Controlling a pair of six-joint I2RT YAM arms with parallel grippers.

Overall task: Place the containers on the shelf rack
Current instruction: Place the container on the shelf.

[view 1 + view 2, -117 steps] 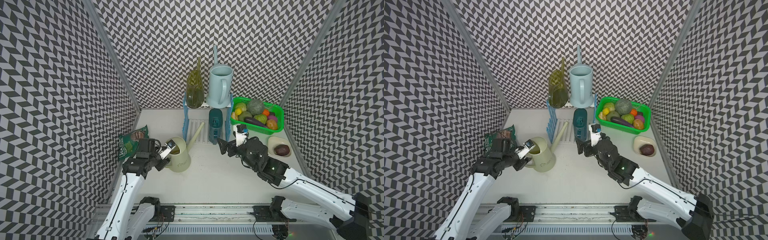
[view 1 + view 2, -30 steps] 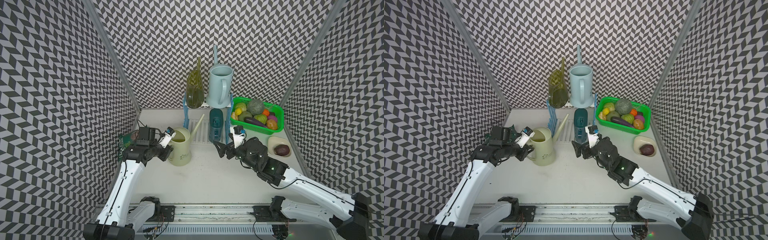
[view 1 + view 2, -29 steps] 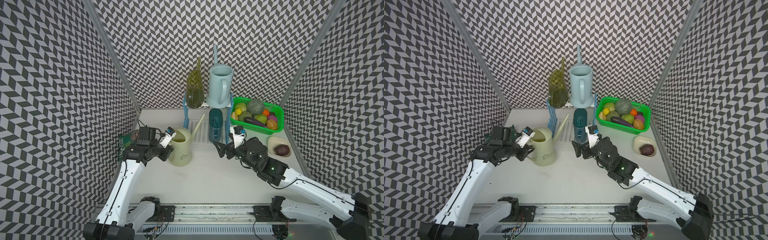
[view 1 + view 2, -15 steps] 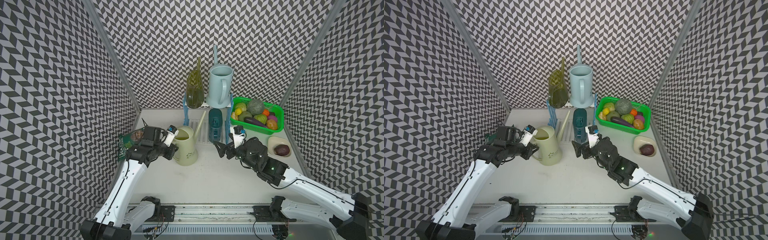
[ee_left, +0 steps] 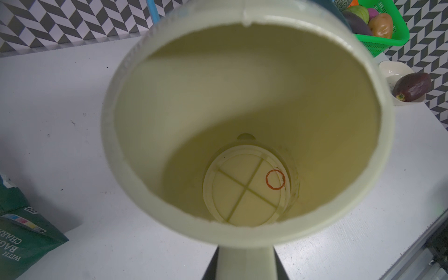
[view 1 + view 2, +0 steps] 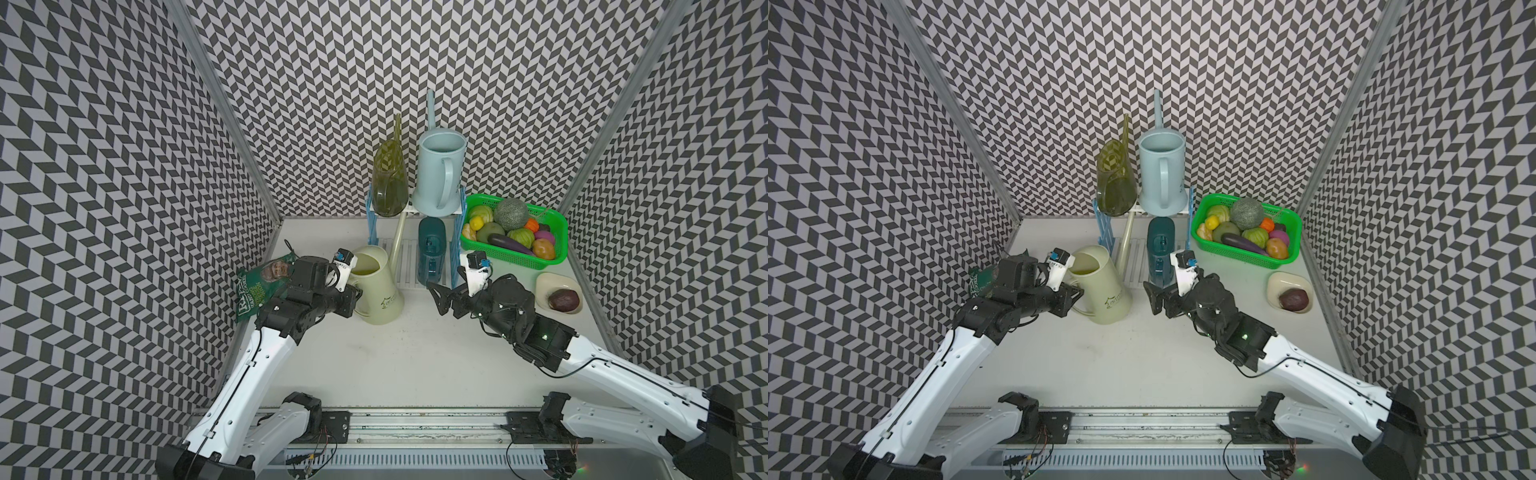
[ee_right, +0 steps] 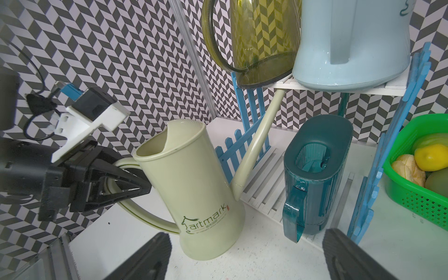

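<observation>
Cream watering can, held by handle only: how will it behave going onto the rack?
Likely light: the cream watering can looks empty inside. Gripped by the left gripper on its thin loop handle only, it may swing or tip. Its long spout could catch the rack.

**White shells, black joints**

Two slim arms of one make. Left arm [image 6: 257, 374] and right arm [image 6: 623, 376] clad in glossy white shells along the long links, with matte black housings at elbows and wrists. Thin black cables [image 6: 582, 365] running along the white links and looping loose at the joints. Black base blocks [image 6: 305, 405] seated on a silver rail [image 6: 415, 426] above a slotted white vent strip. A white bracket on each wrist, carrying a small black camera box [image 6: 478, 262] with a blue plug. A tiny green light [image 6: 544, 336] on the right forearm housing. Black jaws, triangular and open-framed, with ribbed pads [image 7: 150, 254].
</observation>
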